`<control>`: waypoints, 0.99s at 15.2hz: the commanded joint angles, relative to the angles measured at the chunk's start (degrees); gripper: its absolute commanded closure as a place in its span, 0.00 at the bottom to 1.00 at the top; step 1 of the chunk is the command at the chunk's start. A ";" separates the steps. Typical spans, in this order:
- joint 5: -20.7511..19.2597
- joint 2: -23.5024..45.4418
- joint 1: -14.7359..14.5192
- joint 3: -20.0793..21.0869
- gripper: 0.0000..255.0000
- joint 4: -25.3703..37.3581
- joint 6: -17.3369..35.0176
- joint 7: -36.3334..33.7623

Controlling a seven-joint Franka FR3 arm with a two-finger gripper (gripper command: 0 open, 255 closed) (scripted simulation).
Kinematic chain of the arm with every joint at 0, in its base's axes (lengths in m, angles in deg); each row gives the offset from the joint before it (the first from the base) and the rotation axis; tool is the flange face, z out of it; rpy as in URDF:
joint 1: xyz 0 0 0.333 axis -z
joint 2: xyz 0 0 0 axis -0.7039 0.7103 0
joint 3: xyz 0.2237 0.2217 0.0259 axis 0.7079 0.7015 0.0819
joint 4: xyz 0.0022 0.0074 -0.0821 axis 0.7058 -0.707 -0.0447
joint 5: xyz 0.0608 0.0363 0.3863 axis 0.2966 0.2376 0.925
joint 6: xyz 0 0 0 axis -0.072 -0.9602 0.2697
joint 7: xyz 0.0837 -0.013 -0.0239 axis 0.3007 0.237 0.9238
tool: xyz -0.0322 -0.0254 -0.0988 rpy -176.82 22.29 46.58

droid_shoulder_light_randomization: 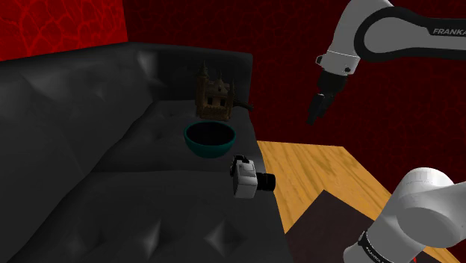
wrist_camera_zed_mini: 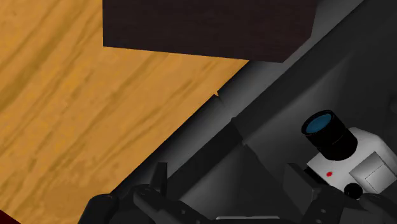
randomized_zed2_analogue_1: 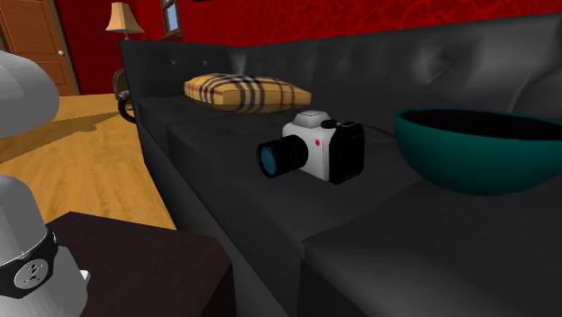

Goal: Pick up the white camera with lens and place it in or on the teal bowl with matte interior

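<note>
Nothing of the job is done yet. The camera (droid_shoulder_light_randomization: 246,177) sits on the sofa (droid_shoulder_light_randomization: 112,187), close to the front edge of the seat. The bowl (droid_shoulder_light_randomization: 213,151) is near it, a bit further back on the seat, and nothing is in it. The two do not touch. The gripper (droid_shoulder_light_randomization: 315,112) hangs high over the wood floor, well apart from the camera. Its fingers stand apart and hold nothing. It has to reach, grab, lift and drop.

The camera is white with a black side, a red dot and a black lens with blue glass. It stands upright, with the lens pointing off the seat's front edge.
</note>
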 commanded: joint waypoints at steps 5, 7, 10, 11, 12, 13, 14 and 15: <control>1.37 3.71 -3.94 1.71 0.00 -1.90 5.12 3.69; 2.04 5.65 -5.90 2.62 0.00 -2.72 7.63 5.55; 3.03 8.62 -8.80 4.05 0.00 -3.79 11.31 8.35; 3.35 9.62 -9.77 4.54 0.00 -4.11 12.52 9.28; 3.66 10.63 -10.73 5.04 0.00 -4.41 13.72 10.21; 3.97 11.65 -11.68 5.55 0.00 -4.70 14.91 11.14; 4.28 12.67 -12.63 6.07 0.00 -4.97 16.08 12.07; 4.58 13.69 -13.57 6.60 0.00 -5.23 17.25 13.00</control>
